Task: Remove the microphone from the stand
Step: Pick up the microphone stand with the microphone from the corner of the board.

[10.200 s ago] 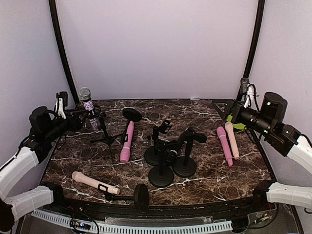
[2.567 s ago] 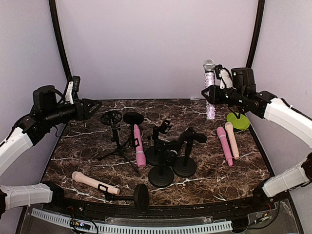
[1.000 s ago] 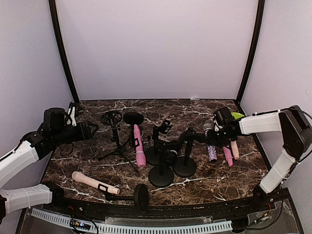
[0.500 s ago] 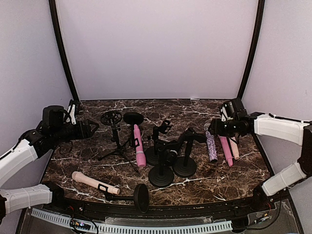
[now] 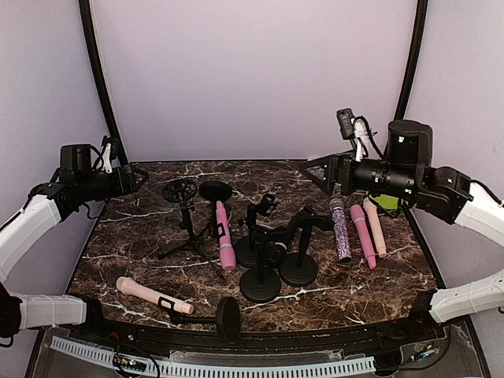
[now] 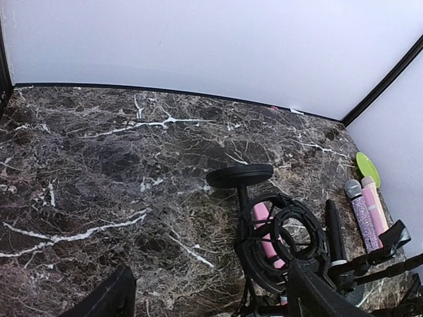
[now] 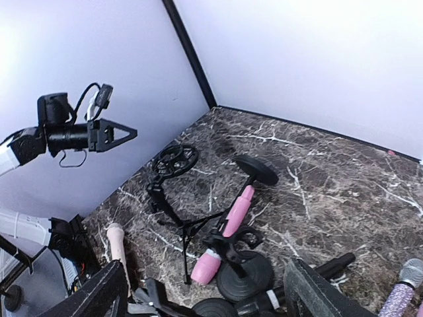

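Lifted clear since half a second ago, the right hand [image 5: 316,170] now hangs above the right rear part of the bench [image 5: 126,246], its fingers spread and holding nothing, while the glitter-covered microphone [image 5: 340,230] it had been low beside lies alone on the marble. That microphone rests flat near the right edge, just beside two pink microphones [image 5: 364,236] and roughly parallel to them. Its long axis runs from rear to near edge, the grey mesh head toward the rear and the tail toward the near edge, leaning slightly to the right. The tripod stand [image 5: 186,228], in the left half of the bench, has an empty shock-mount ring [image 5: 179,190], so the removal looks done. The left hand [image 5: 134,175] hovers over the left rear corner, likewise spread wide and empty, as its wrist view shows. Judging by its look, the microphone is a stiff, fairly light cylinder. The rough glitter sleeve should give the fingers good purchase, though a round body on smooth marble may roll if nudged. The mesh head is probably the part easiest to dent. Any further grip would best close across the middle of the barrel, approaching from the side away from the pink neighbours.
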Available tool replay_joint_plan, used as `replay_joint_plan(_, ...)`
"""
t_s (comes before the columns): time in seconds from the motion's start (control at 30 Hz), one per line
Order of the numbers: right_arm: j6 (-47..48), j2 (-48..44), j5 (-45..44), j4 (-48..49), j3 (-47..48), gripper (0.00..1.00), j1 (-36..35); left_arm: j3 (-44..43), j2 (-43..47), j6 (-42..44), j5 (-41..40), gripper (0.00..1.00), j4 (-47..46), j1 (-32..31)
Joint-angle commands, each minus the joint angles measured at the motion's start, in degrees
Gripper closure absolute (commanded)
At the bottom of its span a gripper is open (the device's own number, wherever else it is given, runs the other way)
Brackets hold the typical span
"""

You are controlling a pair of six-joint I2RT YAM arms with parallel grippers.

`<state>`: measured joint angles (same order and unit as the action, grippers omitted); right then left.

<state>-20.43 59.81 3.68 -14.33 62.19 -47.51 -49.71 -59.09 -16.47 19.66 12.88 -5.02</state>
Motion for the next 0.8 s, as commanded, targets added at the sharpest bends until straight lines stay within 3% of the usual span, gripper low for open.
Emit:
replay_joint_plan(0.0,-1.7,5.9,-11.9,-1.6,4.2,0.17,-12.0,1.3,0.7,4.2,-2.8,0.19,-3.6,0.3)
replay_joint_plan(0.17,-7.4,12.8,-23.1,-3.7,8.8,0.16,-24.6,3.9,2.7,6.6,-8.1,0.19,-4.5,0.3)
replay_joint_plan(0.37,-11.6,23.1,-25.3,-4.1,15.4,0.16,-34.0,4.7,5.7,6.5,-7.5,0.19,-4.5,0.3)
replay_joint_plan(0.77,-27.4,43.2,-24.7,-20.4,28.6,0.16,-38.0,5.6,8.7,5.9,-6.1,0.19,-3.9,0.4)
